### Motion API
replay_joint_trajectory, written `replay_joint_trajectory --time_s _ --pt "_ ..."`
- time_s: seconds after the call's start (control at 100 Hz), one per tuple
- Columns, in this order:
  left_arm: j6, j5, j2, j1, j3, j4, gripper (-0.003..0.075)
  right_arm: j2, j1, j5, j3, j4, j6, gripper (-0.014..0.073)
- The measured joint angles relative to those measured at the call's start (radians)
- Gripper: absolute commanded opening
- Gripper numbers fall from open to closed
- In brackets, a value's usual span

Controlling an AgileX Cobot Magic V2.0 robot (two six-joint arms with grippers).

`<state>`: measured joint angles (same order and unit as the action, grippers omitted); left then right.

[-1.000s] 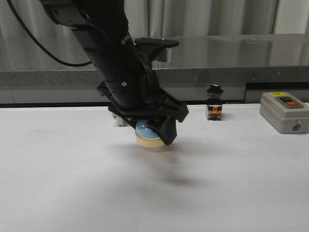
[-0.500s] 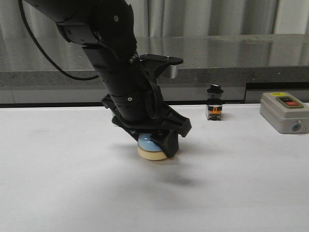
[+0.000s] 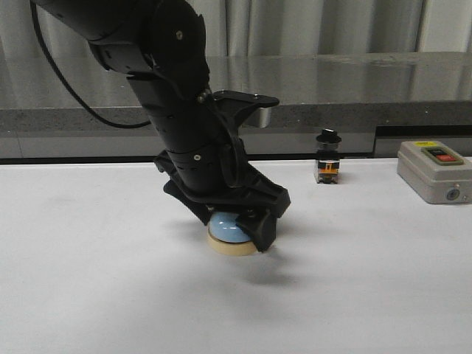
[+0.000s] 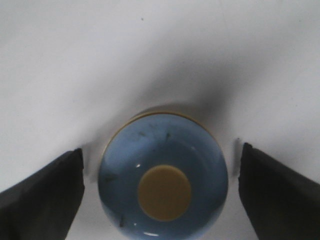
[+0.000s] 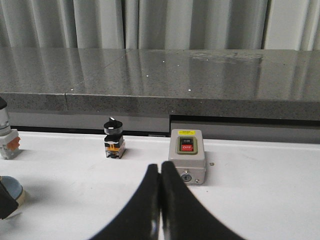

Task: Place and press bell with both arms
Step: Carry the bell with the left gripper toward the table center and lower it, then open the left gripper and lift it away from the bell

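The light-blue bell [image 3: 230, 234] with a cream base sits on the white table [image 3: 110, 295], near the middle. My left gripper [image 3: 234, 226] is straight over it, one finger on each side. In the left wrist view the bell [image 4: 163, 177] shows from above with its cream button. The black fingers [image 4: 45, 195] stand apart from it, with a strip of table showing on both sides, so the gripper is open. My right gripper [image 5: 160, 172] is shut and empty, well above the table, with the bell [image 5: 14, 189] far off to its side. The right arm is out of the front view.
A black-knobbed switch [image 3: 327, 157] stands at the table's back edge. A grey box with red and black buttons [image 3: 435, 171] sits at the back right, just beyond my right fingertips in the right wrist view [image 5: 186, 156]. A grey stone ledge [image 3: 332, 114] runs behind the table.
My left arm has come down and slightly forward with the bell. The bell was held just above the table and now rests on it.
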<state>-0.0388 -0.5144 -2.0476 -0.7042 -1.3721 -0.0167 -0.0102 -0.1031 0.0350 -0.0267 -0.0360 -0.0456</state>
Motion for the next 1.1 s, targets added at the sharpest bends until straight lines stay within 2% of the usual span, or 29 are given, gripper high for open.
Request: replay_joint_trajectory --time_s 0.27,0.58,0.78,1.1 --pt "0.0 -0.008 0.029 0.0 0.0 0.0 0.0621 0.0 0.0 0.0 0.0 0.0 0.0 -0.006" --pt "0.022 0.015 0.228 0.036 0.003 0.0 0.0621 0.0 0.0 0.0 0.0 0.0 0.0 -0.006" --pt "0.026 0.041 0.378 0.137 0.095 0.0 0.0621 0.0 0.0 0.0 0.0 0.0 0.0 -0.006" --pt "0.063 0.145 0.71 0.357 0.42 0.0 0.0621 0.0 0.0 0.0 0.0 0.0 0.0 -0.006"
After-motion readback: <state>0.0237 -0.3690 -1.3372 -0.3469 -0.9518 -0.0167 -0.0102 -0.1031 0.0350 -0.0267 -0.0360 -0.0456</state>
